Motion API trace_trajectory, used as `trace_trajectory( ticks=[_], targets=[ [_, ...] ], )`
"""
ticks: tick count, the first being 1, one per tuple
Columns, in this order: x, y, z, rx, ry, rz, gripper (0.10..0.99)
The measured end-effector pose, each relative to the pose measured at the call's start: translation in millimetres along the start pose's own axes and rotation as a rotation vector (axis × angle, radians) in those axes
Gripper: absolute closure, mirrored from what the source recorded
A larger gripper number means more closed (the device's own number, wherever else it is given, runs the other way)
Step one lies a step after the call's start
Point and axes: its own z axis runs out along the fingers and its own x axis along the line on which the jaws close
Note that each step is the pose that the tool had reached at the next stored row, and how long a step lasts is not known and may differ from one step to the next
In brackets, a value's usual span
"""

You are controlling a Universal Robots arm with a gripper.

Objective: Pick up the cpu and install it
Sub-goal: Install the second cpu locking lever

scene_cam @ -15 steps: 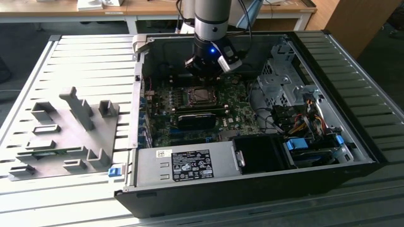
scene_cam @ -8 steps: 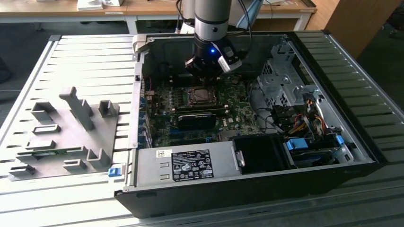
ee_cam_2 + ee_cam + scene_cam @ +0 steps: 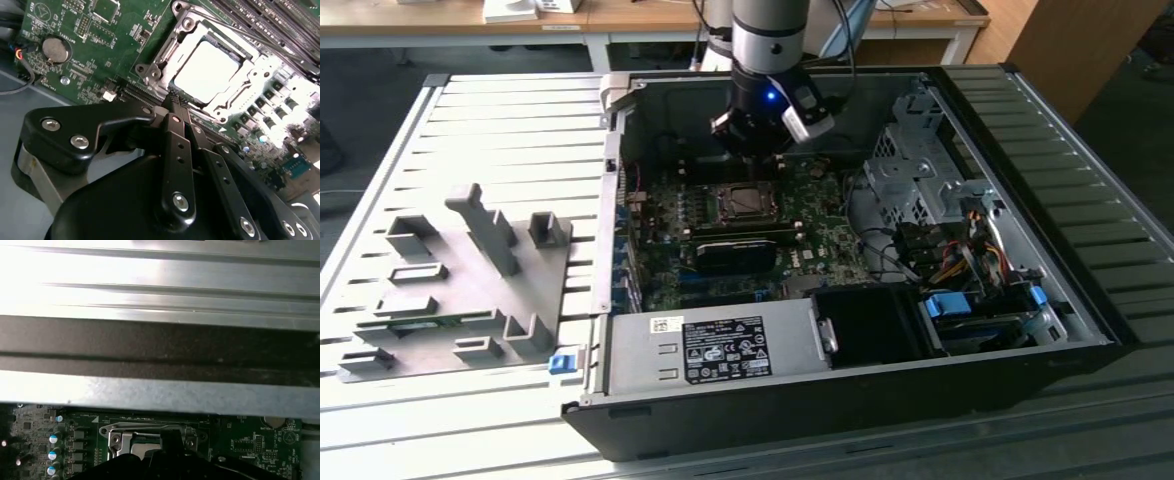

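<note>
The cpu (image 3: 744,203) lies flat in the socket on the green motherboard (image 3: 814,255) inside the open computer case. In the second wrist view the cpu (image 3: 210,70) shows a bright silver top framed by the metal socket bracket (image 3: 155,70). My gripper (image 3: 751,160) hangs just above the board, on the far side of the socket. Its black fingers (image 3: 176,130) are pressed together, with the tips (image 3: 176,100) beside the socket's edge and nothing between them. In the first wrist view the socket bracket (image 3: 117,437) shows beyond the gripper (image 3: 170,440).
Grey fixture blocks (image 3: 467,270) stand on the slatted table at the exterior view's left. Inside the case are a power supply (image 3: 707,345), a metal drive cage (image 3: 921,170) and cables (image 3: 961,250). A coin battery (image 3: 55,50) and memory slots (image 3: 280,20) flank the socket. The case wall (image 3: 160,345) is close behind.
</note>
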Motion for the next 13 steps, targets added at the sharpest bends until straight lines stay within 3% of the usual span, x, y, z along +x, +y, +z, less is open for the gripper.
trace_trajectory(
  ticks=[13],
  targets=[
    [0.5,-16.9,-0.8,0.000,0.0000,0.000,0.980]
  ],
)
